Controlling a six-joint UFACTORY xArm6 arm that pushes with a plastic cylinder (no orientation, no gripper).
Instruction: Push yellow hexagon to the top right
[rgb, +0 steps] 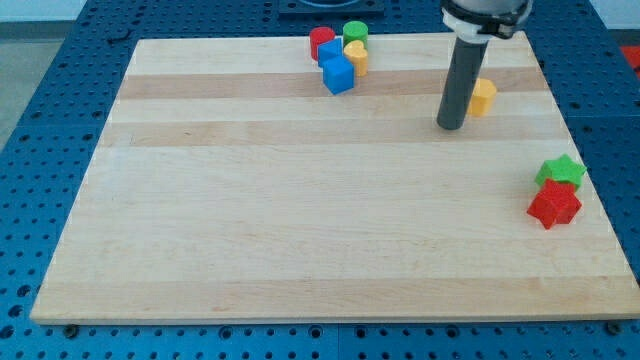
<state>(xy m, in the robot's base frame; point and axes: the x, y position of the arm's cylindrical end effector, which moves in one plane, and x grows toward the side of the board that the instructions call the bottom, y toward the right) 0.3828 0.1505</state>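
The yellow hexagon (483, 96) lies on the wooden board (300, 220) toward the view's upper right, partly hidden behind my rod. My tip (450, 127) rests on the board just to the left of and slightly below the hexagon, touching or nearly touching it; I cannot tell which.
A cluster near the top edge holds a red block (321, 41), a green cylinder (355, 32), a second yellow block (356, 55) and a blue cube (338, 74), with another blue block behind it. A green star (561, 171) and a red star (554, 205) sit at the right edge.
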